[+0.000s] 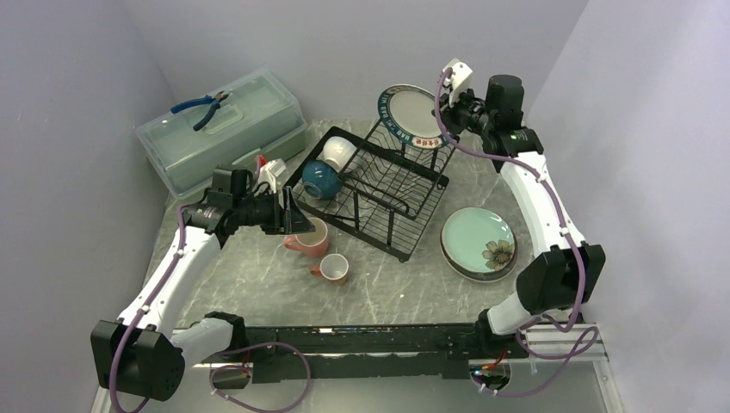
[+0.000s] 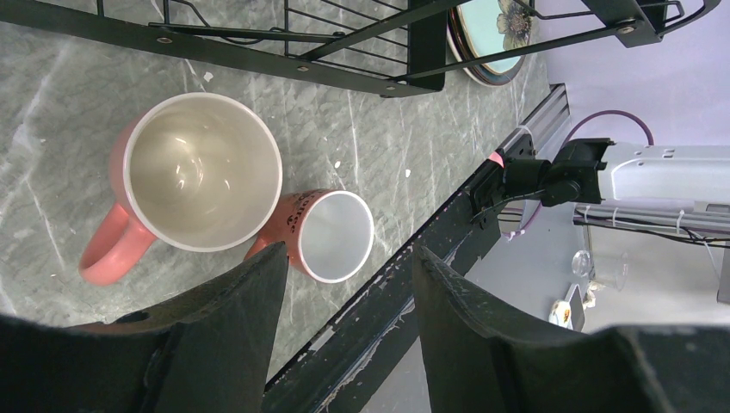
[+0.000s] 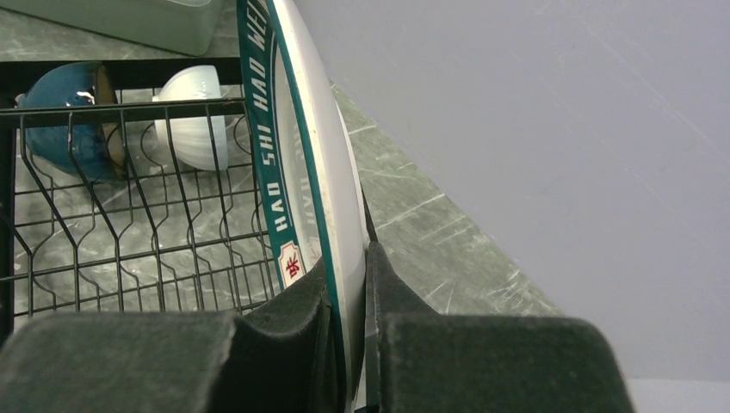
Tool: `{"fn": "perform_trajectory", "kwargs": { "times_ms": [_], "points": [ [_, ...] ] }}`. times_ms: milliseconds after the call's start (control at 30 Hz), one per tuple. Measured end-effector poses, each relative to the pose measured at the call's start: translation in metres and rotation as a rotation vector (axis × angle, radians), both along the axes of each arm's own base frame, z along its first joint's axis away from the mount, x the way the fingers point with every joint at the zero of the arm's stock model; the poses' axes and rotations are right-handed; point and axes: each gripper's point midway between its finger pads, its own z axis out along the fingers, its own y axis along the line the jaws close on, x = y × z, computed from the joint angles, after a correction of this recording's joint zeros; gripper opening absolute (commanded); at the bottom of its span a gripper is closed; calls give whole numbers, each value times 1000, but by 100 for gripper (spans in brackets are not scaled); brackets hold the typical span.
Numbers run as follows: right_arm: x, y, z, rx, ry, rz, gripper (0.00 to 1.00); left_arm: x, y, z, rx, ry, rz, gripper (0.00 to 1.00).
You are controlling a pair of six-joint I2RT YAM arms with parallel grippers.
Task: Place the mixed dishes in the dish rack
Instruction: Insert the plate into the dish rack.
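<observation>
Surface: grey marbled table (image 1: pixel 258 275)
Dish rack (image 1: pixel 379 185): stood mid-table, blue bowl (image 1: pixel 318 179) and white bowl (image 1: pixel 339 152) inside
Right gripper (image 3: pixel 347 267): pinched tight on teal-lettered plate (image 1: pixel 409 107), upright at rack's far edge
Left gripper (image 2: pixel 349 254): part open, empty, above big pink mug (image 2: pixel 202 172) and small pink mug (image 2: pixel 331 234)
Green floral plate (image 1: pixel 479 241): lay flat right of rack

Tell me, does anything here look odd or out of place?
Yes: blue-handled pliers lie on the lid of the plastic box at the far left of the table, a workshop tool beside the dishes. Nothing else stands out.
</observation>
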Motion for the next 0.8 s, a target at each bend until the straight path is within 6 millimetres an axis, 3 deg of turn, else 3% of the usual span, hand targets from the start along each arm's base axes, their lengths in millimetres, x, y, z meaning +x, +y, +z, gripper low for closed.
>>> {"fn": "perform_trajectory", "kwargs": {
  "times_ms": [433,800],
  "points": [
    [-5,-10,-7,11,15,-69,40,0,0,0,-1,-3,-1,60],
    [-32,-13,46,93,-86,-96,53,0,0,2,-3,-13,-1,60]
  ]
}}
